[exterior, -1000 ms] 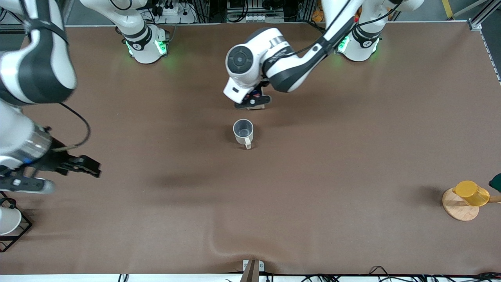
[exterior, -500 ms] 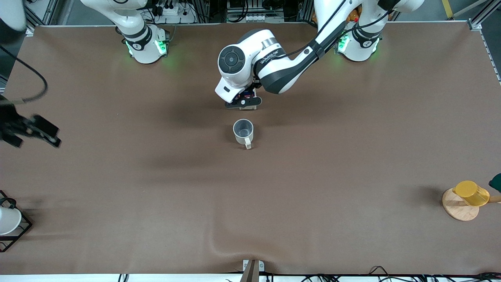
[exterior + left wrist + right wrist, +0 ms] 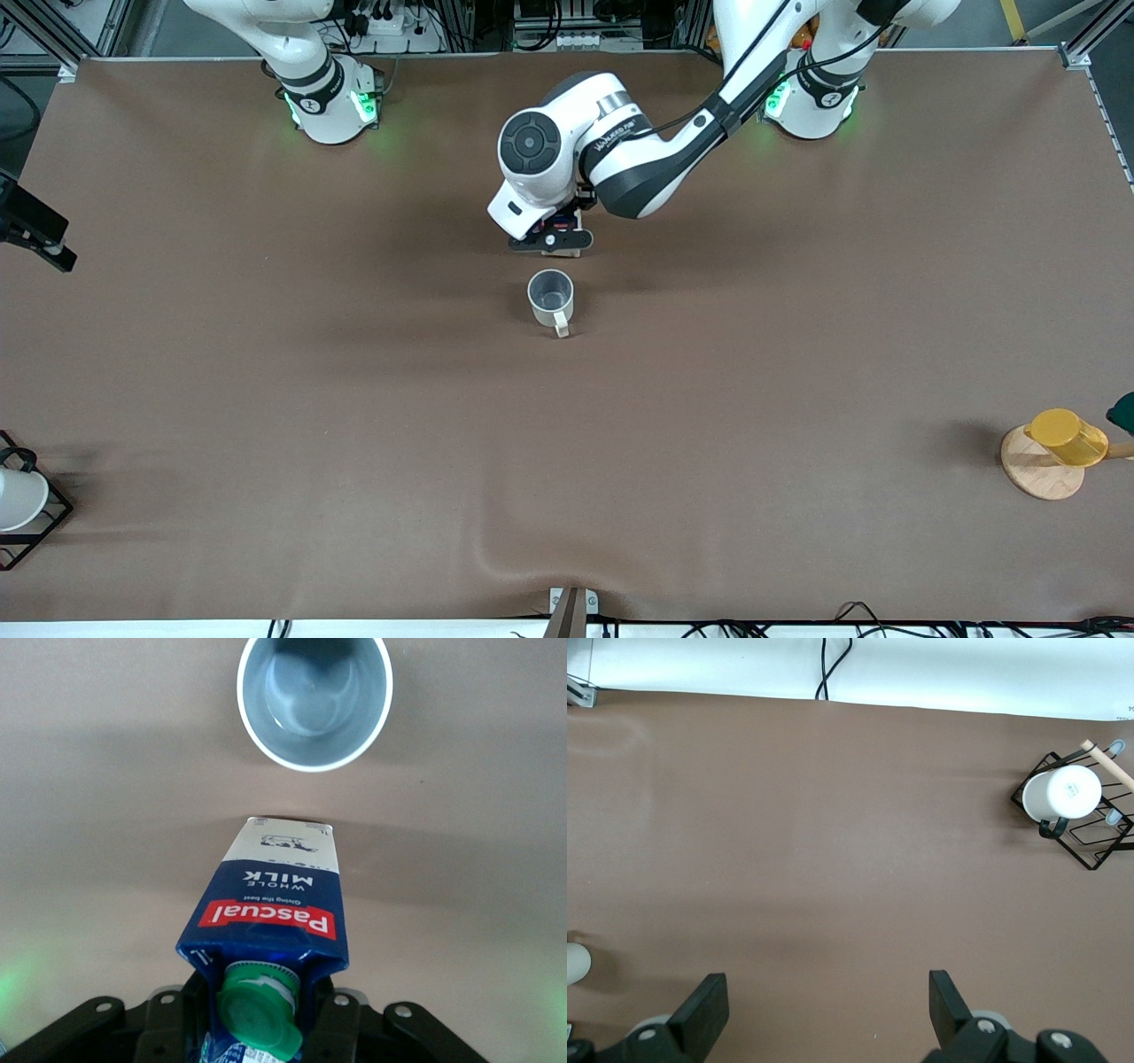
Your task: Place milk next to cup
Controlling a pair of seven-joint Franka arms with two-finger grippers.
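The cup (image 3: pixel 550 297) is an off-white mug with a grey inside, standing upright mid-table with its handle toward the front camera. My left gripper (image 3: pixel 551 241) is shut on the milk (image 3: pixel 270 912), a dark blue carton with a green cap (image 3: pixel 259 1014), a red label and a white lower part. The carton is held upright over the bare table just beside the cup (image 3: pixel 314 700), with a small gap between them. My right gripper (image 3: pixel 828 1010) is open and holds nothing; it hangs high at the right arm's end of the table (image 3: pixel 35 232).
A white cup in a black wire rack (image 3: pixel 16 501) sits at the right arm's end, near the front edge. A yellow cup (image 3: pixel 1066 436) on a round wooden stand (image 3: pixel 1036 470) and a dark green object (image 3: pixel 1123 412) are at the left arm's end.
The right arm has swung up and away toward its end of the table, mostly out of the front view. The left gripper with the milk has shifted slightly, closer to the cup.
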